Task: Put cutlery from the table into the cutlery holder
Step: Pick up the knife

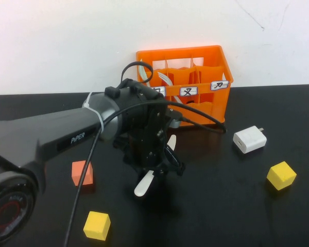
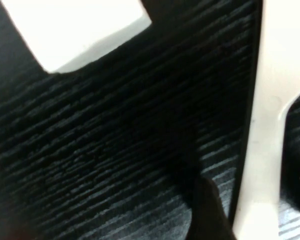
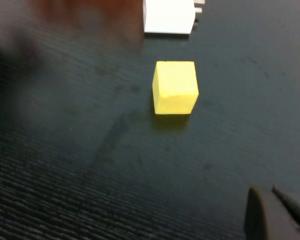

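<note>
Left gripper [image 1: 155,172] low at centre frame in the high view, pointed down at the table [image 1: 221,206], jaws spread wide on either side of the knife [image 1: 146,182], not clamped on it. Knife flat on the black surface, rounded end sticking out toward lower left below the gripper, other end [image 1: 171,142] showing above it, angled toward the crate. In the left wrist view, knife [image 2: 265,150] running along the right side of the frame, lying on the table, with a dark fingertip [image 2: 207,210] just beside it at the lower edge.

Cutlery holder [image 1: 216,100] upright at upper centre, behind the gripper, three white labels on its front, white cutlery poking out of a left compartment.

Right gripper [image 3: 275,212] seen only as a dark tip at the lower right of the right wrist view, well above the table; closed, holding nothing. Yellow cube [image 3: 175,87] ahead of it, white charger [image 3: 169,16] beyond at the top edge.

Elsewhere in the high view: orange cube [image 1: 82,172] at left, another yellow cube [image 1: 97,225] at lower left.
</note>
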### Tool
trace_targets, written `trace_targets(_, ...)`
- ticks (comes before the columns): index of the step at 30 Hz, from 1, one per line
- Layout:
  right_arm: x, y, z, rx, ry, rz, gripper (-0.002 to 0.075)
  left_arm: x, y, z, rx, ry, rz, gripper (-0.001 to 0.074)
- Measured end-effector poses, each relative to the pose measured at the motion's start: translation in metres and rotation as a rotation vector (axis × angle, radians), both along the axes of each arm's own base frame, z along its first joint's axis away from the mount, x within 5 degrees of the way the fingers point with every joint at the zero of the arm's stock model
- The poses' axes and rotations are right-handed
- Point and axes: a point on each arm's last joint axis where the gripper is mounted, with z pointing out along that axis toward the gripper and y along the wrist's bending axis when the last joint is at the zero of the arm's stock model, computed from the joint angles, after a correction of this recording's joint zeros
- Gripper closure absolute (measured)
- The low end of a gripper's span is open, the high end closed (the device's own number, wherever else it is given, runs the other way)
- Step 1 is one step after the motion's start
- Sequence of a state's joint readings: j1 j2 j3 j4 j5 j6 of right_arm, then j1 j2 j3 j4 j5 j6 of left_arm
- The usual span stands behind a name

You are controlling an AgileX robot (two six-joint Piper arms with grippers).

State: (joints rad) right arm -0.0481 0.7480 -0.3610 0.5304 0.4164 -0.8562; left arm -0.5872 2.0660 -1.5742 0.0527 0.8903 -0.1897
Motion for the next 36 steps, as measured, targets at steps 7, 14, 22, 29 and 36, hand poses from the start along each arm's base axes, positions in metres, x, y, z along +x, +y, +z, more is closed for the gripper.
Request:
trace_targets(7,0.0000,0.0001,0.0001,0.002,0.000,0.000,0.0728,0.0005,-0.0003,-0.0028,0.002,0.004,0.000,0.0345)
trace_targets(14,0.0001,0.0006,0.0004,0.014,-0.001,-0.004,0.0728,0.0008,-0.0006,-0.0030,0.001,0.001,-0.004,0.0345)
trace_targets(22,0.0002,0.0008,0.0005,0.020,-0.001,-0.005,0.0728,0.0004,-0.0014,-0.0030,-0.007,0.005,-0.007,0.0345)
trace_targets(29,0.0002,0.0008,0.0005,0.021,-0.002,-0.006,0.0728,0.0001,-0.0028,-0.0052,-0.015,0.018,-0.015,0.0345)
trace_targets(36,0.0003,0.0008,0.0006,0.021,-0.003,-0.007,0.0728,0.0014,-0.0039,-0.0071,-0.011,0.026,-0.018,0.0346)
